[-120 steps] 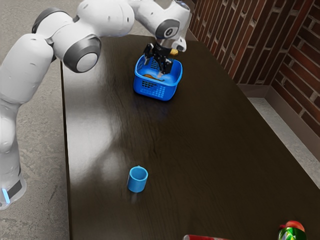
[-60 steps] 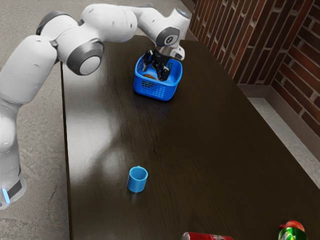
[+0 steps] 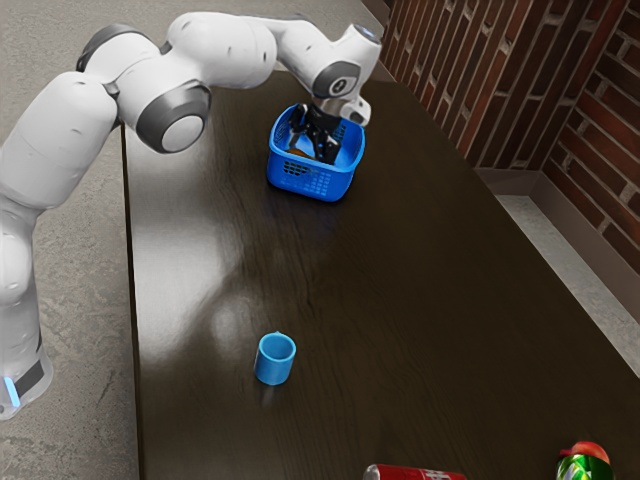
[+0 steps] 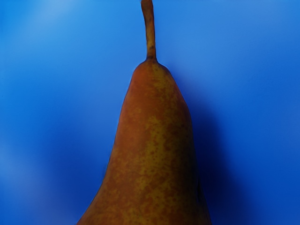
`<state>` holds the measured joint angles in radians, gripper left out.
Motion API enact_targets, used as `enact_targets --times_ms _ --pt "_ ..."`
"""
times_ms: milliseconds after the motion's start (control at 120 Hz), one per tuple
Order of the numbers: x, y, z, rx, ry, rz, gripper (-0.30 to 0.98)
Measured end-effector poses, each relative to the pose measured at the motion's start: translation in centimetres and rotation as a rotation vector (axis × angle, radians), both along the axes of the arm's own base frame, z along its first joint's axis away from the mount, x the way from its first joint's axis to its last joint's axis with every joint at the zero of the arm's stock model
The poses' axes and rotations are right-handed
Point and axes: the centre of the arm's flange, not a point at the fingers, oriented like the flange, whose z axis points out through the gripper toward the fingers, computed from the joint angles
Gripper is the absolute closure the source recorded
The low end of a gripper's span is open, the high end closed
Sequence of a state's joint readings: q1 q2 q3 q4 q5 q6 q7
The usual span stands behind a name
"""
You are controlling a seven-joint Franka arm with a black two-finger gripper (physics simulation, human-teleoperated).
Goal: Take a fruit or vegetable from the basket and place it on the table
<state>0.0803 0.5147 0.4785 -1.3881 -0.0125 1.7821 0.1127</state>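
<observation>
The pear (image 4: pixel 152 140) is in the basket, brownish red with a mottled yellow-green cast, its thin stem (image 4: pixel 149 33) clear in the wrist view against blurred blue. From where I stand it's only a scrap of brown inside the basket (image 3: pixel 310 183), near the top centre of the exterior view. The tool (image 3: pixel 315 143) reaches down inside the rim, right by the fruit. Whether it is spread or pinching the pear, I can't tell from here; too much dark hardware crowds that spot.

The white arm (image 3: pixel 225 48) arches across from the upper left of the exterior view. Below the basket lies a long stretch of dark bench (image 3: pixel 400 300), with a light blue mug (image 3: pixel 275 360) in the lower left part and, at the bottom edge, a red can (image 3: pixel 415 473) and a green thing with a red top (image 3: pixel 585 465) toward the lower right corner.

I'd call this the grasping step, with the fruit still to be brought out. Next, I'd want a firm hold around the pear's body rather than its stem, then a straight lift well over the rim, so it doesn't catch on the wall and drag the basket. The open middle would do nicely for setting it down, gently, since a pear may roll.
</observation>
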Motion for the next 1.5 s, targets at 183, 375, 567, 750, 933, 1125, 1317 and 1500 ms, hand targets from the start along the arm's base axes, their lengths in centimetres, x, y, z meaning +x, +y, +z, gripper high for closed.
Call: enact_targets --times_ms 183,375,567,750,933,1125,1317,1500 --pt "-0.3 0.8 -0.1 0.000 -0.005 -0.004 0.00" --pt "-0.2 0.8 -0.4 -0.003 -0.007 -0.011 0.00" --pt "-0.3 1.0 -0.8 -0.006 -0.002 -0.014 0.10" --pt "-0.8 2.2 -0.9 0.008 -0.001 -0.023 0.36" --pt "0.7 1.6 2.5 0.033 -0.072 -0.061 0.40" --pt "-1.8 2.1 10.2 0.014 -0.147 -0.033 0.40" --pt "-7.9 -0.9 20.8 -0.090 -0.204 -0.042 0.40" --pt "-4.8 -21.7 24.0 -0.195 -0.138 -0.387 0.39"
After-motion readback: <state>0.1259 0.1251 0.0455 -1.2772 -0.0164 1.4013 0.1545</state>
